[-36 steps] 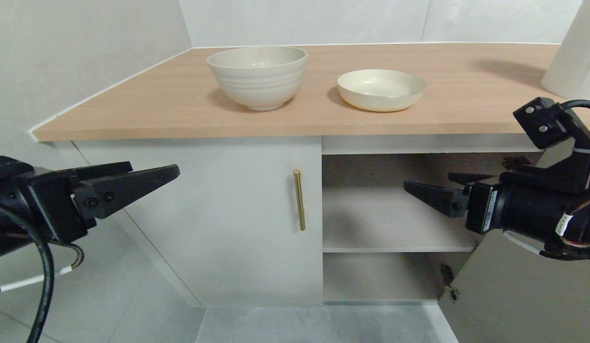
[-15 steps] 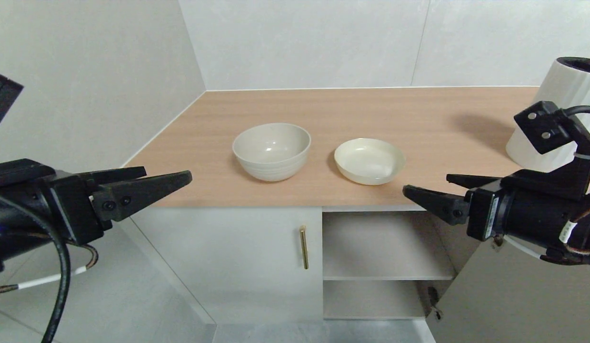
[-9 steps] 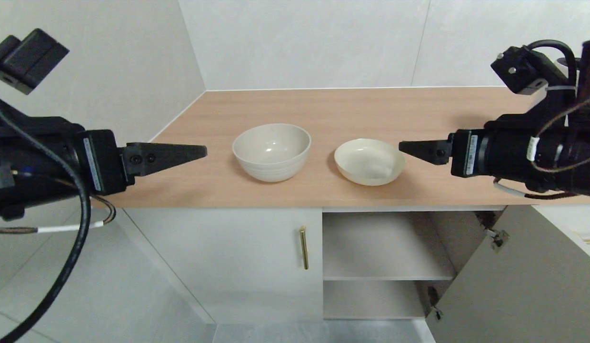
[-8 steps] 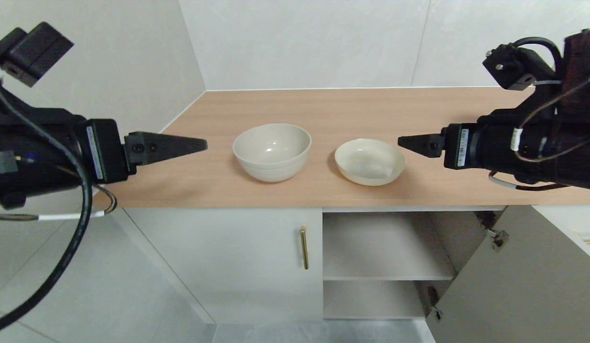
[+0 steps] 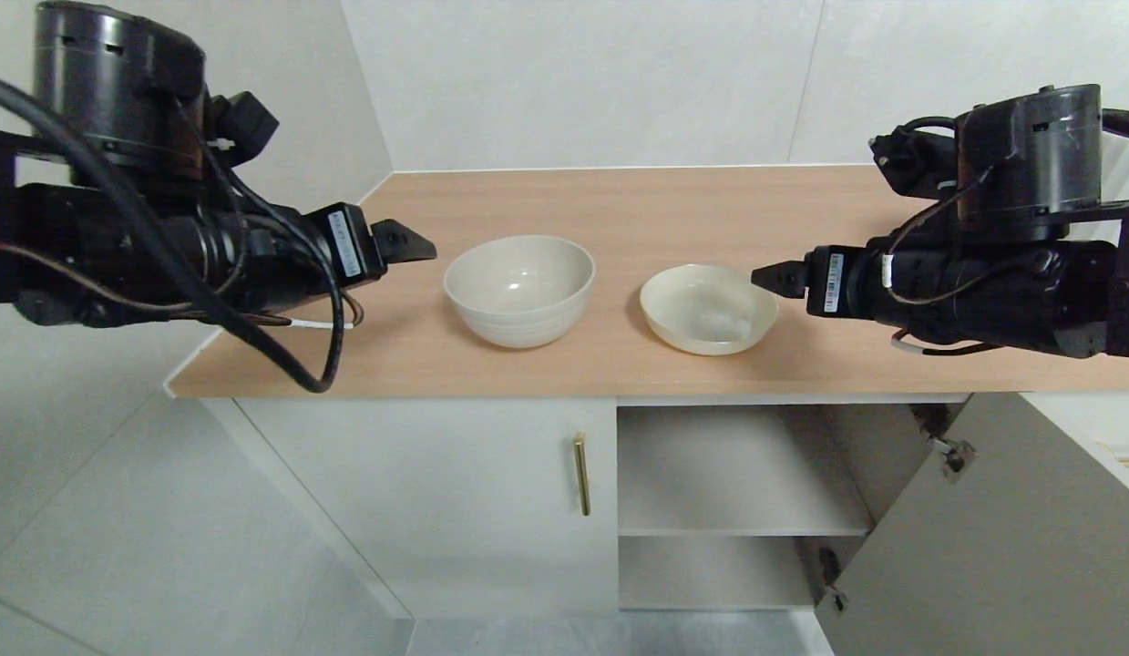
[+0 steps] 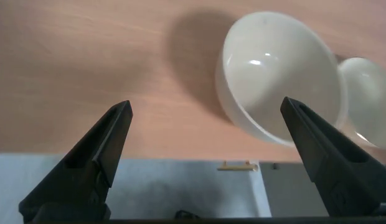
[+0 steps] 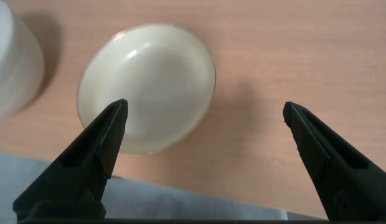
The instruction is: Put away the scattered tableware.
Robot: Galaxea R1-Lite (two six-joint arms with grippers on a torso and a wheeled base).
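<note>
A deep cream bowl (image 5: 520, 287) and a shallow cream dish (image 5: 708, 308) sit side by side on the wooden counter (image 5: 619, 205). My left gripper (image 5: 416, 246) hovers just left of the deep bowl, a short gap away. In the left wrist view the left gripper (image 6: 205, 104) is open and empty, with the deep bowl (image 6: 280, 74) beyond one finger. My right gripper (image 5: 766, 276) has its tip at the dish's right rim. From the right wrist, the right gripper (image 7: 204, 106) is open, and the dish (image 7: 146, 87) lies partly between its fingers.
Below the counter, the right cabinet door (image 5: 983, 538) stands swung open, showing a bare shelf (image 5: 737, 528) and a lower compartment. The left door (image 5: 436, 501) with its gold handle (image 5: 579, 474) is closed. Walls close off the counter at the back and the left.
Both arms have closed in, the left towards the deep bowl and the right towards the dish. Before that the camera rose.
</note>
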